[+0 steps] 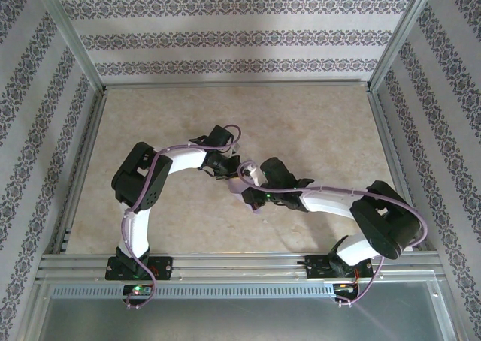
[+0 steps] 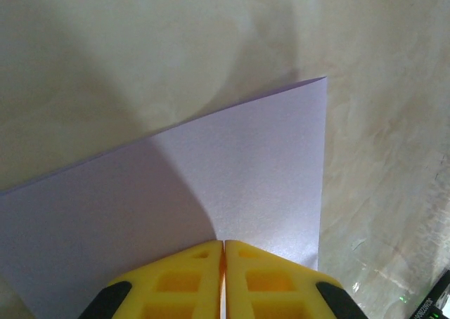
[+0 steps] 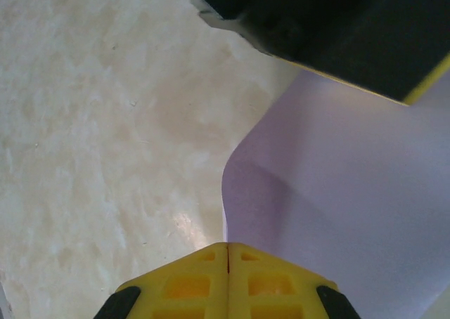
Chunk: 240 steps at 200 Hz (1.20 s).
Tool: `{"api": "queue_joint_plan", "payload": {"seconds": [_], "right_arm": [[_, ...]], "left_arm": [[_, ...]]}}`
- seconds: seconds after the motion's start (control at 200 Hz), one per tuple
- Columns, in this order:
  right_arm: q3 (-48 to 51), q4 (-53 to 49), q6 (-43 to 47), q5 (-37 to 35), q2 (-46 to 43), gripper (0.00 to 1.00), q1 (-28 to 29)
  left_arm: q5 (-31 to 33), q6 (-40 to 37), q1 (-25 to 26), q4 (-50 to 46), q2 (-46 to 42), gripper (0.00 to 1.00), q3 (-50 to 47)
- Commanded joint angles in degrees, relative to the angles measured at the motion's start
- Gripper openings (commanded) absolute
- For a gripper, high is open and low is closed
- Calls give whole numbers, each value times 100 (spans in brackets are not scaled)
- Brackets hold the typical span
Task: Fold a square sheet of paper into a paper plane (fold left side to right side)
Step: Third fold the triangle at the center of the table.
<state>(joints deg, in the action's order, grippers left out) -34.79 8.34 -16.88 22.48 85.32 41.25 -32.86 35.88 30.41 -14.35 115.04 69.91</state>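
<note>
Two grips confirmed: left hand point(image 2: 223, 245) and right hand point(image 3: 228, 247) each clamped tight on square sheet of paper point(image 2: 246, 171), apparently being folded on counter point(image 2: 105, 52) centre. Advise steady fold, edges matched before creasing.

Thin lavender square sheet of paper point(image 2: 246, 178): matt, smooth, faint pearly sheen. Beige marbled tabletop point(image 1: 316, 123): smooth, hard-looking, slightly glossy. Left gripper point(image 2: 223, 246) and right gripper point(image 3: 228, 248): yellow moulded plastic fingers, satin finish, black rubbery-looking inserts at the sides. Black and white arm shells point(image 1: 139, 179): smooth plastic, semi-gloss. Silver frame rails point(image 1: 240, 264): bare metal, brushed look. Patterned wall panels point(image 1: 240, 25): matt, like printed wallpaper.
</note>
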Motion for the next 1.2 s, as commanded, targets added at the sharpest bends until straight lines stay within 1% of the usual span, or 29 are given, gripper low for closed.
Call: {"api": "queue_joint_plan", "payload": {"seconds": [0.0,0.265,0.49,0.64,1.194], "right_arm": [[-115,-5,-243,309,182,0,-145],[-263,-51,-368,90,454,0,-388],[-447,-342,-190,-203,563,0,-498],[-512,-480,-79,-253,635,0,-556],[-485,-458,-69,-338,758,0,-584]], "left_arm": [[269,-226,83,-411,185,10,-46],[317,-222,115,-444,167,9,-74],[340,-206,114,-438,173,9,-89],[332,-195,123,-435,176,9,-76],[357,-204,132,-481,178,9,-48]]}}
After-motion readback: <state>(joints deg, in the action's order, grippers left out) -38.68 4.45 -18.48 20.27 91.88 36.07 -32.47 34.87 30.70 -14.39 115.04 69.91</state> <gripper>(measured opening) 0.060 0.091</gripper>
